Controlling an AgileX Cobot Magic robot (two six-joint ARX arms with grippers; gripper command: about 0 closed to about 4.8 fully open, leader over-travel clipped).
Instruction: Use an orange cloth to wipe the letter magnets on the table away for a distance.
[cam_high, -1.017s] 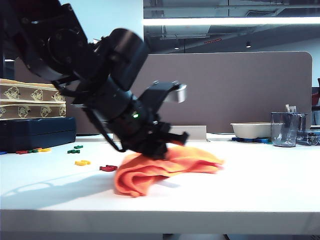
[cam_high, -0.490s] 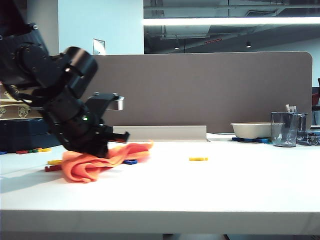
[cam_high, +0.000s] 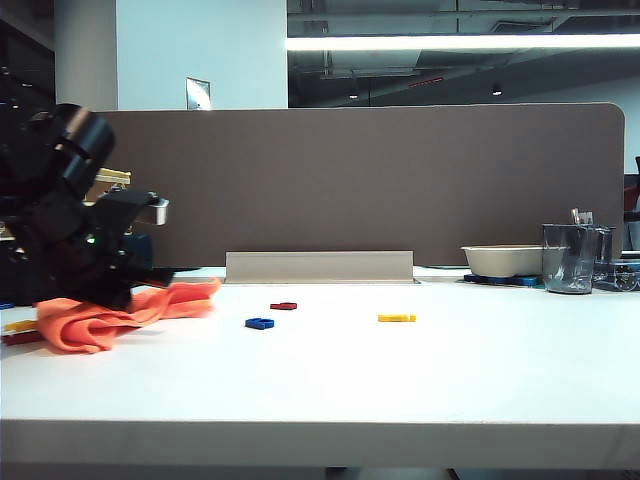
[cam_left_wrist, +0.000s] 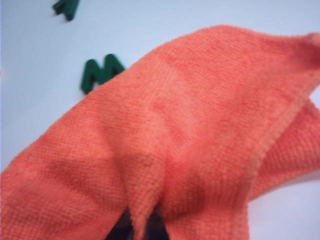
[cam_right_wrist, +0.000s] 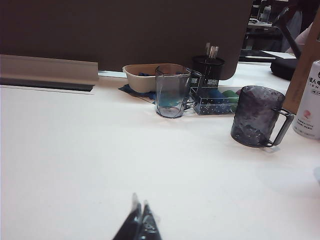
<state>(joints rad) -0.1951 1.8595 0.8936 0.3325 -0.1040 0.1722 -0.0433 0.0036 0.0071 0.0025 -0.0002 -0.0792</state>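
Three letter magnets lie loose mid-table: a blue one (cam_high: 259, 323), a dark red one (cam_high: 283, 306) and a yellow one (cam_high: 396, 318). Two green letters (cam_left_wrist: 100, 71) show beside the one orange cloth (cam_high: 115, 311), which sits at the far left of the table (cam_high: 400, 380). The left gripper (cam_high: 110, 285) is clamped on the cloth; the right gripper (cam_right_wrist: 139, 222) hangs closed over bare table, holding nothing. Since a second ago, the left arm has swept the cloth from centre to far left, uncovering those three magnets.
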